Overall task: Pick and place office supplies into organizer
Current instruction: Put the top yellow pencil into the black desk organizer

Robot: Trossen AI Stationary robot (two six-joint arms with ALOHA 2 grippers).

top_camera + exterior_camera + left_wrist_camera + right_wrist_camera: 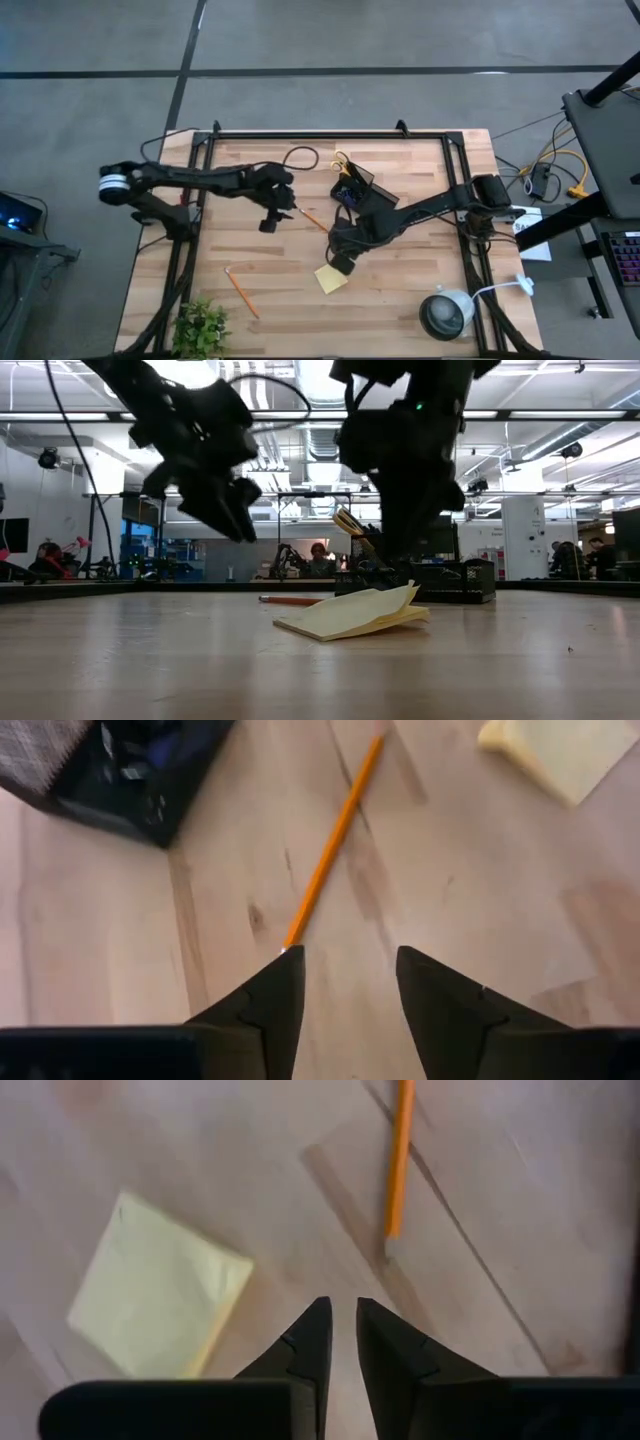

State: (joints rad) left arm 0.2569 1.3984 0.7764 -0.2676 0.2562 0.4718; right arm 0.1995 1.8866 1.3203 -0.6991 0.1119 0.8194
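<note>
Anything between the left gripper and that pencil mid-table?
Nothing visible. The left gripper hangs over bare wood with jaws apart, the orange pencil lying just ahead of its tips. The organizer sits off to one side and the sticky-note pad to the other.
</note>
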